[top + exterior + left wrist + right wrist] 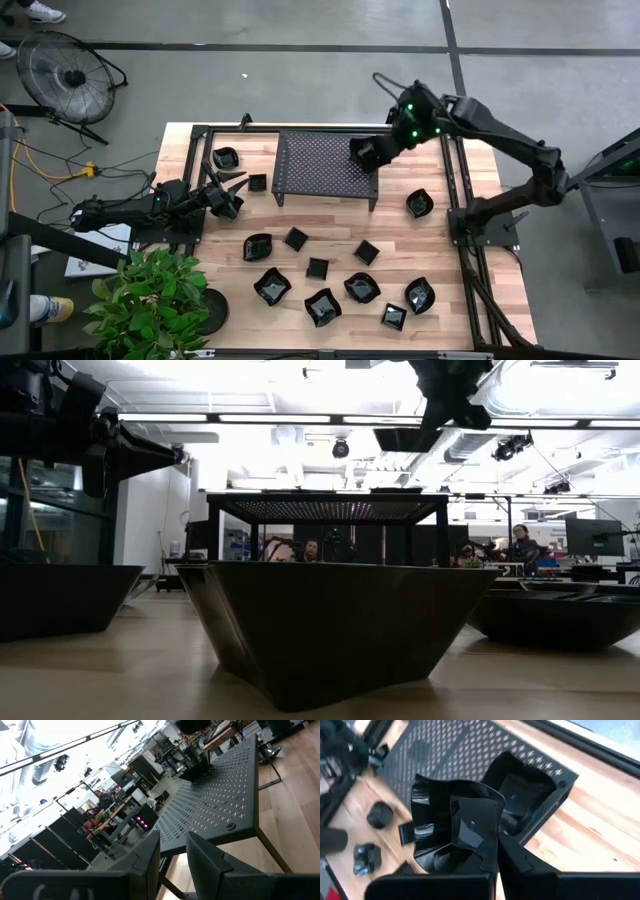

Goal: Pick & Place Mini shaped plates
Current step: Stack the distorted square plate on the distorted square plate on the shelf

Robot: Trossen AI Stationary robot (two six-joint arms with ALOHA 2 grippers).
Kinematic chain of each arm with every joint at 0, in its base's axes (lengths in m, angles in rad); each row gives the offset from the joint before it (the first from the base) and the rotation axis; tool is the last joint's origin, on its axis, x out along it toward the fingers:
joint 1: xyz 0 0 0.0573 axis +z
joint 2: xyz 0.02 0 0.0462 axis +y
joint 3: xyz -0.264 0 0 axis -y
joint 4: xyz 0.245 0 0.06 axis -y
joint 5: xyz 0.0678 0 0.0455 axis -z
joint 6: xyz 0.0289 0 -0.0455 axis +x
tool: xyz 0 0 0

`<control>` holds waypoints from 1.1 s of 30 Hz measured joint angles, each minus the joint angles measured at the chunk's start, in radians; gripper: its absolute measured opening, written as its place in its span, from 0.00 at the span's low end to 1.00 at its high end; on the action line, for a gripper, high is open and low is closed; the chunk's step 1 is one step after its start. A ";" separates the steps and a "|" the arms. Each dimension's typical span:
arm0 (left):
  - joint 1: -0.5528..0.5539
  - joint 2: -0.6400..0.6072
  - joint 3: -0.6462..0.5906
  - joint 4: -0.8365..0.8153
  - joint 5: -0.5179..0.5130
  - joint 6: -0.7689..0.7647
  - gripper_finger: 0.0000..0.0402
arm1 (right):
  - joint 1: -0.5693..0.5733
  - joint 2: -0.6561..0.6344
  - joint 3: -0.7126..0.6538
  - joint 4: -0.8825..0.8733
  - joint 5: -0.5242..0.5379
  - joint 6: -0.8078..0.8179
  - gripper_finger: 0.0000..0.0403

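Wooden table (440, 260) carries my mesh rack (325, 165) and scattered glossy black plates (320, 306), square and scalloped. Over the rack's right edge my right gripper (492, 851) is clamped on one plate (452, 822). My left gripper (225, 195) hovers beside the rack, fingers slightly apart, empty.

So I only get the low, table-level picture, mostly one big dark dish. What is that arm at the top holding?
Observer: The right gripper is shut on a glossy black mini plate.
Operator: Held over what?
Observer: Over the mesh rack, at its right end as seen from above.
Operator: And the other arm?
Observer: The left gripper hangs just left of the rack, fingers apart with nothing between them.
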 joint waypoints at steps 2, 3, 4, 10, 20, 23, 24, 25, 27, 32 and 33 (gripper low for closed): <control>0.000 0.000 0.000 0.000 0.000 0.000 0.23 | -0.027 0.000 0.000 0.016 -0.006 -0.002 0.00; 0.000 0.000 0.000 0.000 0.000 0.000 0.23 | -0.040 0.000 0.000 0.024 -0.004 -0.002 0.00; 0.000 0.000 0.000 0.000 0.000 0.000 0.23 | -0.051 0.000 0.000 0.033 -0.002 -0.002 0.00; 0.000 0.000 0.000 0.000 0.000 0.000 0.23 | -0.089 0.000 0.000 0.083 0.003 0.032 0.00; 0.000 0.000 0.000 0.000 0.000 0.000 0.23 | -0.072 0.000 -0.074 0.156 0.077 0.188 0.00; 0.000 0.000 0.000 0.000 0.000 0.000 0.23 | -0.068 0.001 -0.147 0.244 0.059 0.227 0.00; 0.000 0.000 0.000 0.000 0.000 0.000 0.23 | -0.069 0.001 -0.170 0.266 0.049 0.238 0.00; 0.000 0.000 0.000 0.000 0.000 0.000 0.23 | -0.069 0.001 -0.190 0.292 0.041 0.243 0.00; 0.000 0.000 0.000 0.000 0.000 0.000 0.23 | -0.070 0.001 -0.220 0.330 0.035 0.258 0.00; 0.000 0.000 0.000 0.000 0.000 0.000 0.23 | -0.069 0.001 -0.254 0.349 0.032 0.278 0.00; 0.000 0.000 0.000 0.000 0.000 0.000 0.23 | -0.069 0.001 -0.258 0.351 0.029 0.285 0.00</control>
